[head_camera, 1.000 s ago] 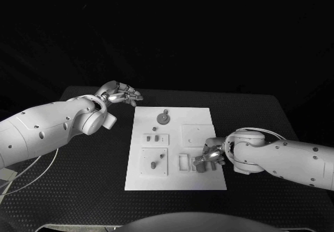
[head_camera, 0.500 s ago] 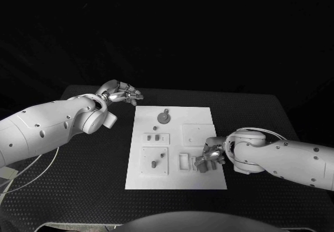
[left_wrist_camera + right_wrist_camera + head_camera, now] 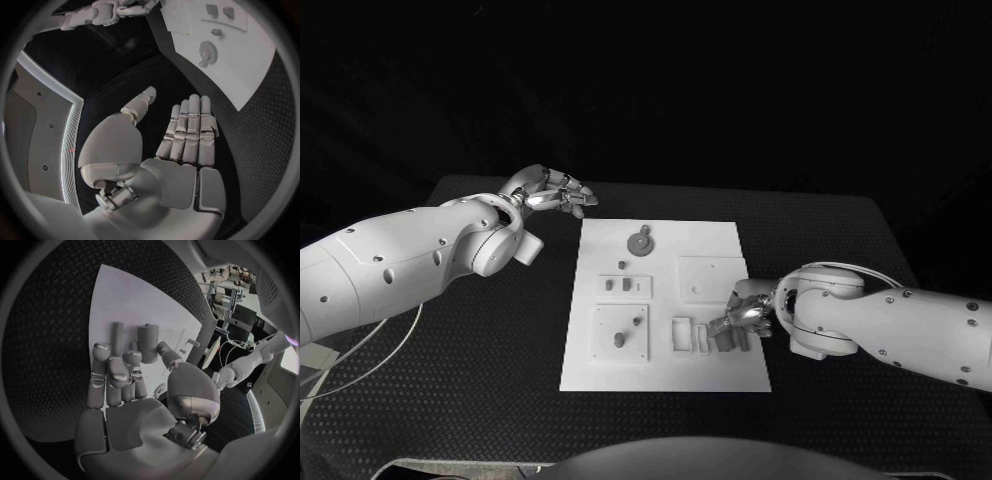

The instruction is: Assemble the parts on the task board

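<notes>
The white task board (image 3: 711, 235) lies mid-table. A round grey part (image 3: 640, 242) sits near its far end, and a small grey peg (image 3: 617, 341) stands in the near-left block. My right hand (image 3: 740, 323) is low over the board's near-right corner, its fingers on grey parts (image 3: 720, 340). In the right wrist view the fingers (image 3: 115, 375) stretch over the board (image 3: 125, 300). Thumb and one fingertip flank a grey cylinder (image 3: 149, 342); a firm grip is unclear. A thin peg (image 3: 117, 332) lies beside it. My left hand (image 3: 550, 190) hovers open off the board's far-left corner, empty (image 3: 181, 145).
A raised square plate (image 3: 707, 275) and a slotted block (image 3: 625, 287) sit on the board's middle. Black table (image 3: 473, 340) surrounds the board on all sides. The left wrist view shows the board (image 3: 250, 60) with the round part (image 3: 207, 50).
My right hand and forearm have shifted slightly toward the board's near-right edge, fingers still on the grey parts. The left hand has stayed put.
</notes>
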You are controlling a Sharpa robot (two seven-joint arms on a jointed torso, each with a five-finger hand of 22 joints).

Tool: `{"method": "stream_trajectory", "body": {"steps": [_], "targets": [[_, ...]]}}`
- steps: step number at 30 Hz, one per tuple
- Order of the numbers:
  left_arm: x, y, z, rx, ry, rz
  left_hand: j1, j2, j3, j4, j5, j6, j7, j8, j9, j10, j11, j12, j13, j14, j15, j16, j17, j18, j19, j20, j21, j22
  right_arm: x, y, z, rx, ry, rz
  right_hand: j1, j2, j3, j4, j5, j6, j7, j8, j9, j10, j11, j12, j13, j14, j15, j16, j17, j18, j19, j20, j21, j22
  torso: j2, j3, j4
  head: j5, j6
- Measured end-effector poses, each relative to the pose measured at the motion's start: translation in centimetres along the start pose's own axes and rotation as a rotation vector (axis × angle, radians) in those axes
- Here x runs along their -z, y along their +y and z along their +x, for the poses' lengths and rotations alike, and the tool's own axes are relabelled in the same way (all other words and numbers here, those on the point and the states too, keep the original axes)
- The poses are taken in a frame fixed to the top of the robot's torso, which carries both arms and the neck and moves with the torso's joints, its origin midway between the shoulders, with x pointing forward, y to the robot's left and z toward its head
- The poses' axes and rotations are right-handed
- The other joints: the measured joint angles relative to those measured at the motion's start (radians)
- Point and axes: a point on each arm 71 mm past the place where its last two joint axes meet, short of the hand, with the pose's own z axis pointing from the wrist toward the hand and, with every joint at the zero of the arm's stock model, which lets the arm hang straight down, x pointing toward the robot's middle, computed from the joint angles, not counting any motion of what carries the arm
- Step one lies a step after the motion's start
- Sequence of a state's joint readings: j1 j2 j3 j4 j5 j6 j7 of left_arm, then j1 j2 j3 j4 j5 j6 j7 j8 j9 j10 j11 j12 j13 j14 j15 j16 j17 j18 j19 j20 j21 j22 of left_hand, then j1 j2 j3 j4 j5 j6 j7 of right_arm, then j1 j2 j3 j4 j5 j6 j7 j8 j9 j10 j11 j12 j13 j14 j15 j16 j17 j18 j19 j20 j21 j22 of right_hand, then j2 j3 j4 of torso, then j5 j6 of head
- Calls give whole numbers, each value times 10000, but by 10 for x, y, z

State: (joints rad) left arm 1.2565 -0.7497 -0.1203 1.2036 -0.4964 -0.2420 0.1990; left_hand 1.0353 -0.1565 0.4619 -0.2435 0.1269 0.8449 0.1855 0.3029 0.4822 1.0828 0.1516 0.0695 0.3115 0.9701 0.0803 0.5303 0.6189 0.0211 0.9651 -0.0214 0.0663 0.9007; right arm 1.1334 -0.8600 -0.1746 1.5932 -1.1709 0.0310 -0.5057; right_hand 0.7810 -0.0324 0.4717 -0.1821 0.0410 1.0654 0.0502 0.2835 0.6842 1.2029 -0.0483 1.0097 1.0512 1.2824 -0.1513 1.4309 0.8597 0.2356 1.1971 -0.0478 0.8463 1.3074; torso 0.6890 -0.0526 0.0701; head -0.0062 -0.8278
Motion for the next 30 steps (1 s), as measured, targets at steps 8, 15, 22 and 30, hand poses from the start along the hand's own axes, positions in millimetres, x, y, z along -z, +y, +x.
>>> {"method": "stream_trajectory", "body": {"steps": [8, 15, 22, 30], "targets": [[0, 0, 1, 3, 18, -21, 0, 0, 0, 0, 0, 0, 0, 0, 0, 0, 0, 0, 0, 0, 0, 0, 12, 0, 0, 0, 0, 0, 9, 9, -19, -824, -20, -252, 1, -1, 37, 19, 54, 31, -31, 8, 8, 36, -36, 0, 11, 1, 2, 40, 0, 0, -1, 1, 0, 0, -1, -7, 2, -16, 0], [-1, 0, 2, 7, 35, -35, 0, 0, 27, 27, 0, 0, 0, 0, 1, 0, 0, 0, 0, 0, 0, 0, 11, 0, 0, 0, 0, 1, 8, 10, -20, -2001, 535, -252, 1, -1, 38, 18, 54, 31, -31, 8, 9, 36, -36, 0, 12, 13, 18, 40, -1, 0, -1, 2, 0, -1, 0, -6, 2, 28, -4], [-1, 0, 2, 7, 34, -57, 0, 0, 28, 27, 0, 0, 0, 0, 1, 0, 0, 0, 0, 0, 0, 0, 21, -1, 0, 0, 0, 1, 0, 29, -12, -2233, 959, -459, -39, 39, 38, 18, 53, 31, -31, 8, 11, 36, -36, 0, 22, 4, 31, 40, -1, 1, -2, 2, 0, 0, 1, -7, 3, 43, -68], [-1, -1, 3, 16, 69, -53, 1, 0, 28, 27, 0, 0, 0, 0, 2, 0, 0, 0, 0, 0, 0, 0, 29, -1, 0, 0, 0, 1, -7, 38, -3, -2482, 1334, -482, -145, 145, 60, 41, 53, 31, -31, -14, 18, 35, -35, 0, 22, 0, 42, 40, -2, 0, -3, 4, 36, -1, 1, 0, 2, 123, -85]]}}
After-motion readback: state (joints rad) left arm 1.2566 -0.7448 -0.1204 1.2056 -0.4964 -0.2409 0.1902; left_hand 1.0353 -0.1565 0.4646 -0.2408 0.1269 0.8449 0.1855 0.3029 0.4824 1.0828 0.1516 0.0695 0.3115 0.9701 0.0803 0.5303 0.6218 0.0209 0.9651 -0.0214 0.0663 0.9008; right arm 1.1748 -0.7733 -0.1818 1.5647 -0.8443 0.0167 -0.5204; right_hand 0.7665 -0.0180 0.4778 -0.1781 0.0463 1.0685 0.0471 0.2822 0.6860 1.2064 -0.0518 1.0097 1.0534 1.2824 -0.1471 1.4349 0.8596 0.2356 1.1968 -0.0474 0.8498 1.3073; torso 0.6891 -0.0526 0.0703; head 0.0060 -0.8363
